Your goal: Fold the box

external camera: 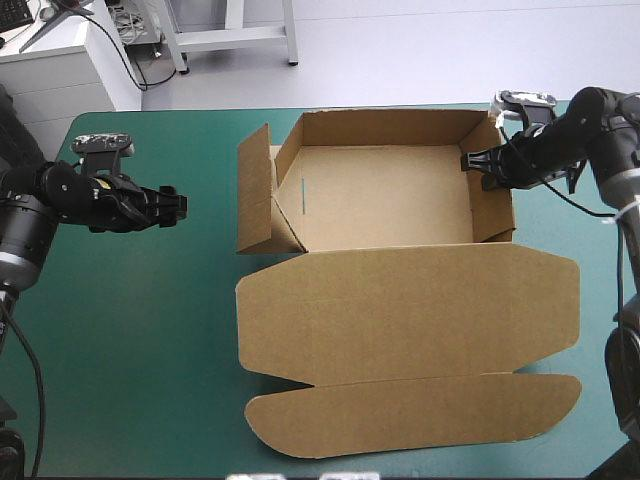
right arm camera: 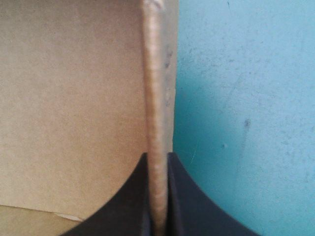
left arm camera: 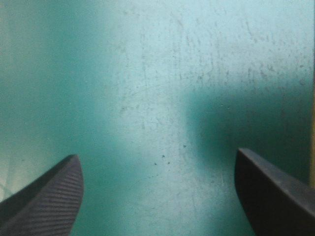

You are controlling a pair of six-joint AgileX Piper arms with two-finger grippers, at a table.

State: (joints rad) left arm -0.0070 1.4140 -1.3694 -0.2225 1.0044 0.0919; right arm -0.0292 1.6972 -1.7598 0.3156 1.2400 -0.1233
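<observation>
Brown board makes up the box [external camera: 385, 195], set mid-table on the teal-green cover [external camera: 130, 350]. High view: the box is an open tray toward the far edge, with its lid [external camera: 410, 320] lying flat toward the near edge. The left flap [external camera: 255, 190] leans outward. To the left of that flap, and apart from it, the left gripper [external camera: 182, 203] hovers over bare cover. The right gripper [external camera: 470, 160] is at the tray's right wall [external camera: 492, 205], near the far corner.

Left wrist view: the black fingers [left arm camera: 49, 196] stand wide apart and hold nothing, with only cover between them.

Right wrist view: the fingers are pinched on the right wall's upright edge. The box's inside lies to one side of it and the cover to the other.
</observation>
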